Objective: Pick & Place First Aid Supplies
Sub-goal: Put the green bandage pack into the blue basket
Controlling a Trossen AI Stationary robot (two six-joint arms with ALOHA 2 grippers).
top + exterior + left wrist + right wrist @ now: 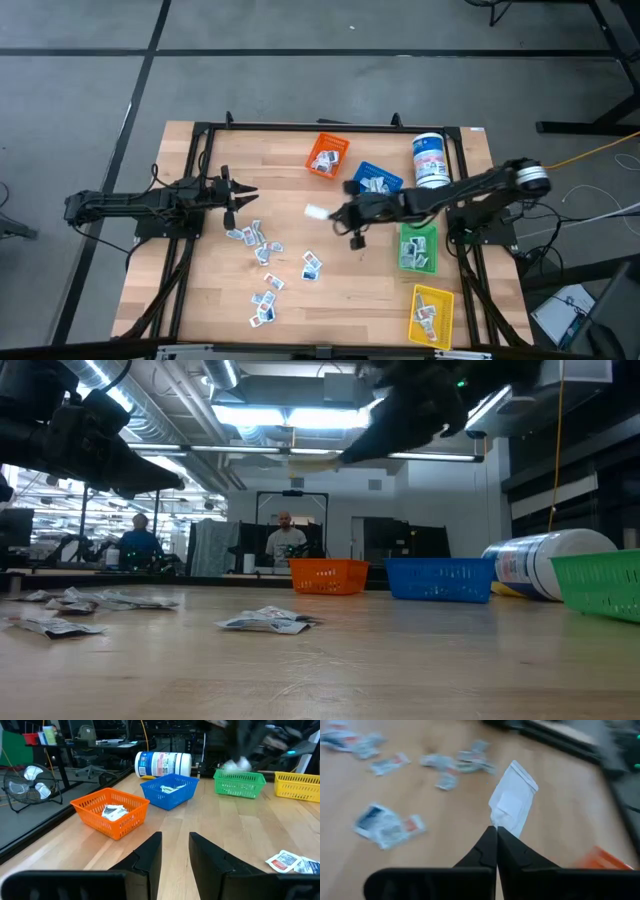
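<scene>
Several small white packets with blue and red print lie loose on the wooden table [262, 262], [268, 621], [387, 825], between the two arms and toward the near edge. My right gripper [335, 213], [496, 831] hangs over the table's middle, shut on one white packet [317, 211], [512, 800]. My left gripper [238, 195], [175, 847] waits open above the table's left part, just beyond the loose packets. It points at the blue bin and touches nothing. My right gripper pinches the white packet by one narrow end [495, 820] between its two shut fingertips. The fingers reach from the table's right side toward its left. The packet sticks out past the fingertips and is lifted clear of the table.
Four bins stand right of centre: orange [327, 155], blue [375, 180], green [418, 247] and yellow [431, 312], each with packets inside. A white canister with a blue label [429, 160] lies beside the blue bin. People sit in the room behind [288, 540].
</scene>
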